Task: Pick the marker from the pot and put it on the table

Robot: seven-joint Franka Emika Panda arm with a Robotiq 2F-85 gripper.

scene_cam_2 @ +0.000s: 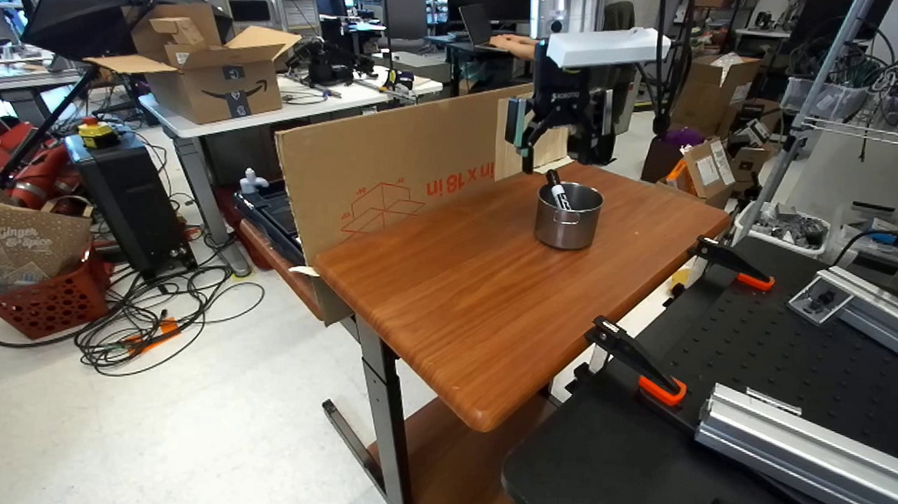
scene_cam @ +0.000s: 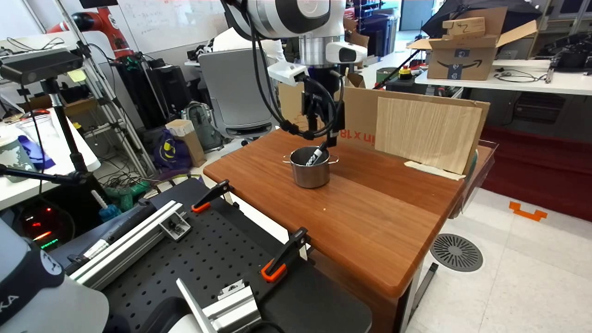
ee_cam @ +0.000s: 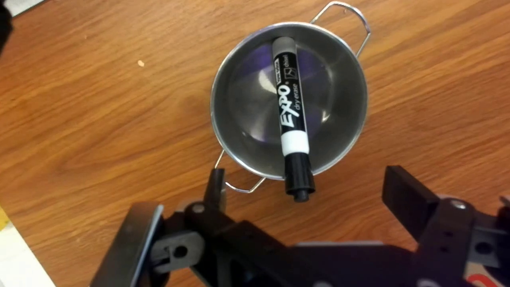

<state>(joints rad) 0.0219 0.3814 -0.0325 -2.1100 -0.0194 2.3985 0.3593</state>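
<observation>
The black Expo marker (ee_cam: 290,99) with a white band leans in the pot. Its grey end is inside and its black cap end sticks out over the rim. It also shows in both exterior views (scene_cam: 315,156) (scene_cam_2: 559,193). The round grey metal pot (ee_cam: 346,103) with thin wire handles stands on the reddish-brown table (ee_cam: 99,119); the pot also shows in both exterior views (scene_cam: 311,177) (scene_cam_2: 565,229). My gripper (ee_cam: 305,173) is open and empty, above the rim on the cap side. In the wrist view the cap appears between the two fingers, apart from both.
A cardboard sheet (scene_cam_2: 391,180) stands upright along the table's far edge, with a pale wood panel (scene_cam: 428,132) on it. A black perforated workbench (scene_cam: 208,259) with orange-tipped clamps (scene_cam: 286,256) adjoins the table's near side.
</observation>
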